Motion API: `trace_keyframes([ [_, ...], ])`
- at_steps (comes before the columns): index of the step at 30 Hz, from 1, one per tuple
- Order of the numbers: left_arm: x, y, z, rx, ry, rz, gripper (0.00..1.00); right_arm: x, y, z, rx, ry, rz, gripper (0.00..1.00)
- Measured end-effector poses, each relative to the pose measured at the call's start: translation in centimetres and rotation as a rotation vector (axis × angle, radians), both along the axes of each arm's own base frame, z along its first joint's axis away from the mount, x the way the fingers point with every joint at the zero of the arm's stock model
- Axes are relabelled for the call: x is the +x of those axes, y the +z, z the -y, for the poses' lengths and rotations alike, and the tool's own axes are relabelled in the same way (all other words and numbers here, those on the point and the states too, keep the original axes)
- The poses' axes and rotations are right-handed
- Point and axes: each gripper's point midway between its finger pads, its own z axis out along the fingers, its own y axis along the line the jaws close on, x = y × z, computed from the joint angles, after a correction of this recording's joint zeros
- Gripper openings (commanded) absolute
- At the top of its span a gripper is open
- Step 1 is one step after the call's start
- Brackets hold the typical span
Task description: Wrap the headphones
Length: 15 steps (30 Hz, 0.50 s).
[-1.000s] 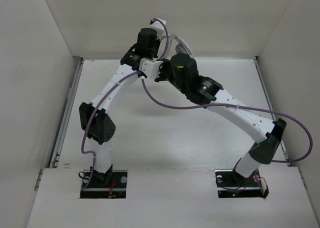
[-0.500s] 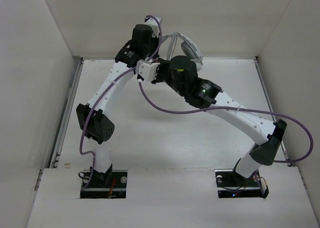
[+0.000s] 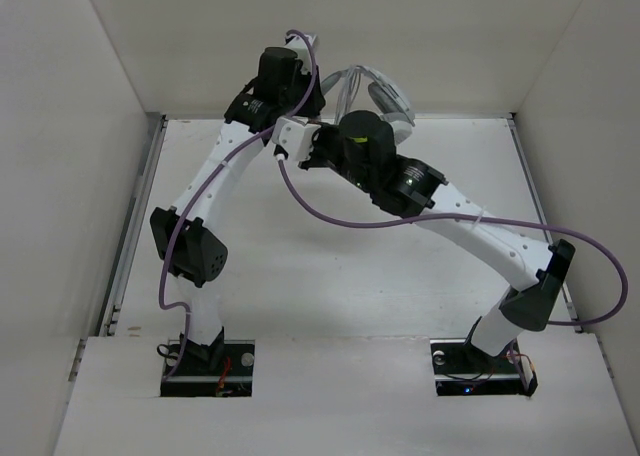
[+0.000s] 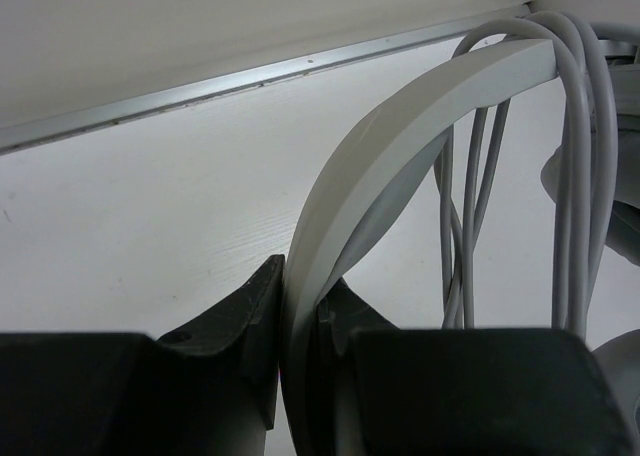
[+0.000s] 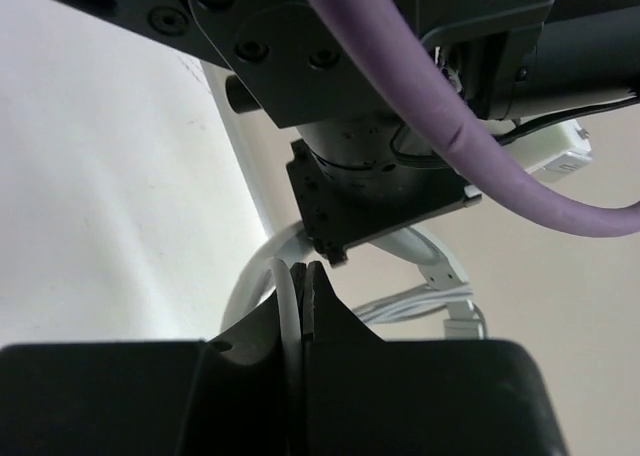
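The light grey headphones [image 3: 384,94] hang in the air at the back of the table, near the far wall. My left gripper [image 4: 298,298] is shut on the flat curved headband [image 4: 400,146], which rises from between the black fingers. Several turns of the thin grey cable [image 4: 574,176] are looped over the headband's top right. My right gripper [image 5: 300,288] is shut on a strand of that cable [image 5: 287,296], just below the left wrist. Beyond it, the headband [image 5: 245,281] and the cable bundle [image 5: 420,301] show. From above, both grippers are mostly hidden under the wrists.
A metal rail [image 4: 200,84] runs along the table's far edge under the back wall. The left arm's wrist body [image 5: 370,156] and a thick purple cable [image 5: 440,126] fill the top of the right wrist view. Another purple cable [image 3: 330,211] sags between the arms. Side walls close in the table.
Both wrists have turned with the headphones. The headband and earcup now stand out further to the right of the left wrist.
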Motion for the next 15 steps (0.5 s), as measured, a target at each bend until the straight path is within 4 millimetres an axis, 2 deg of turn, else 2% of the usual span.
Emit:
trace_keyframes([
  [8,-0.5,0.3,0.5,-0.034,-0.026,-0.014,0.0,-0.8,-0.2,-0.9,0.027,0.031,-0.029,0.0],
  [15,-0.5,1.0,-1.1,-0.035,0.0,-0.006,0.0,0.0,1.4,0.0,0.009,0.01,0.026,0.0],
])
